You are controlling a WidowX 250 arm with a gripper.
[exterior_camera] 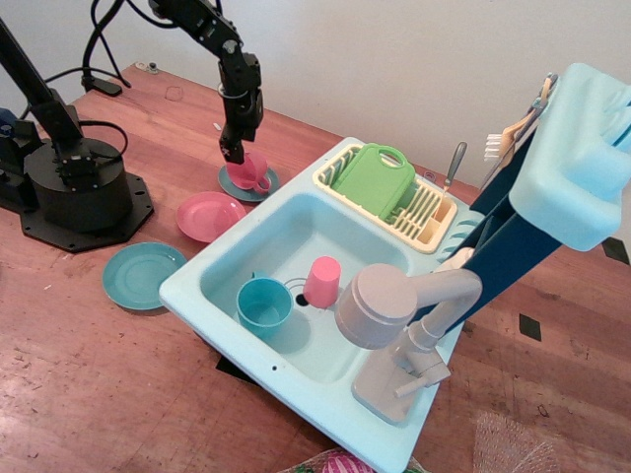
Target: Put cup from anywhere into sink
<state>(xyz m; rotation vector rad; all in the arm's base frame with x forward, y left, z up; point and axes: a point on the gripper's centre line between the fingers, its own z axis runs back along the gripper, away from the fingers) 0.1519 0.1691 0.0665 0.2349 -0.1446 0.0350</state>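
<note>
The small pink teacup (250, 171) with a side handle sits just over a teal saucer (237, 185) on the wooden table, left of the sink's back corner. It looks slightly tilted. My gripper (232, 152) points down at the cup's left rim and appears shut on it. The light-blue sink (286, 229) fills the middle of the view, with a grey faucet (394, 315) at its front right. The fingertips are small and dark, so the grip is hard to see.
A teal cup (263, 303) and a taller pink tumbler (321, 282) stand in the basin near the drain. A cream dish rack (424, 212) holds a green board (375, 177). A pink plate (209, 216) and a teal plate (141, 275) lie left of the sink. The arm's black base (79, 187) stands at left.
</note>
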